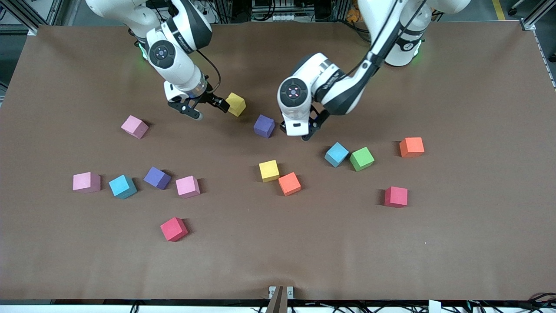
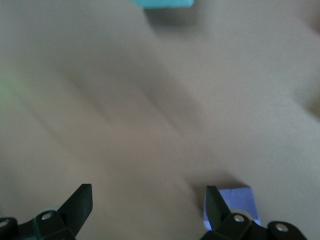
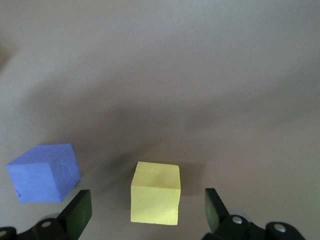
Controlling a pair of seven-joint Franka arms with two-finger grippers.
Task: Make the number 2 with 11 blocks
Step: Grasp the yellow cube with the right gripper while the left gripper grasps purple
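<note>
No digit 2 is laid out yet; the blocks are scattered singly over the brown desk [image 1: 456, 261], and none is held. The right hand [image 1: 204, 105] is poised well above the desk, toward the desk's edge where the robot bases stand, its fingers spread apart and empty, with a yellow block [image 1: 236, 104] just beside its fingertips on the side toward the left arm; in the right wrist view that yellow block [image 3: 155, 199] is seen centred in the gap of the spread fingers, so a short advance is judged sufficient to straddle it. The left hand [image 1: 309, 128] is also held apart and empty, well above the middle of the desk, with a purple block [image 1: 264, 126] just beside it toward the right arm's end; in the left wrist view this purple block [image 2: 240, 201] is seen off-centre, against one finger rather than between the two, so a sideways correction is judged necessary before it can be gripped. Fourteen blocks are counted: two yellow, two purple, three pink, two light blue, two red, two orange and one green. Eleven are needed, so three are judged spare. Most lie in a loose band across the middle of the desk, with one red block [image 1: 173, 229] nearest the front camera's edge.
</note>
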